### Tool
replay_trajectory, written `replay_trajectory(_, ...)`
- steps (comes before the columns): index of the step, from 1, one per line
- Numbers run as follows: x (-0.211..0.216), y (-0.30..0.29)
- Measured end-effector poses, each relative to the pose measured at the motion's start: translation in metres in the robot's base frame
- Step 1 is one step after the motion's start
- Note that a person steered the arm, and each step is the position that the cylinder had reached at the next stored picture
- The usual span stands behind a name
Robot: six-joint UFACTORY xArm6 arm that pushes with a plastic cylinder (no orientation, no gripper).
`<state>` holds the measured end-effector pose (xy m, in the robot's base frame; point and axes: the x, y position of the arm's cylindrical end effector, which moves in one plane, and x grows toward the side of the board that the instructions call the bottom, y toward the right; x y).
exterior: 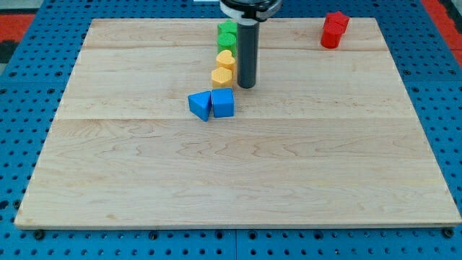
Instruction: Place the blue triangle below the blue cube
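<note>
The blue triangle [200, 105] lies on the wooden board, touching the left side of the blue cube [223, 103]. Both sit left of the board's middle, in the upper half. My tip [246, 87] rests on the board just above and to the right of the blue cube, a small gap apart. The rod rises straight up out of the view's top.
A column of blocks stands left of the rod: an orange hexagon block [222, 75], a yellow heart-like block [226, 60] and a green block [227, 34]. A red block [333, 29] sits at the top right. The wooden board [238, 188] lies on a blue perforated table.
</note>
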<state>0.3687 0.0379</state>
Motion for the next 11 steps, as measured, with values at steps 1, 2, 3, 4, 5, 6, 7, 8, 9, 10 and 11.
replay_trajectory(1,0.086,0.038)
replay_trajectory(2,0.156,-0.035)
replay_trajectory(3,0.163,-0.158)
replay_trajectory(4,0.096,-0.197)
replay_trajectory(5,0.041,-0.211)
replay_trajectory(6,0.006,-0.174)
replay_trajectory(7,0.003,-0.122)
replay_trajectory(8,0.034,-0.099)
replay_trajectory(9,0.073,-0.101)
replay_trajectory(10,0.100,-0.079)
replay_trajectory(11,0.116,-0.086)
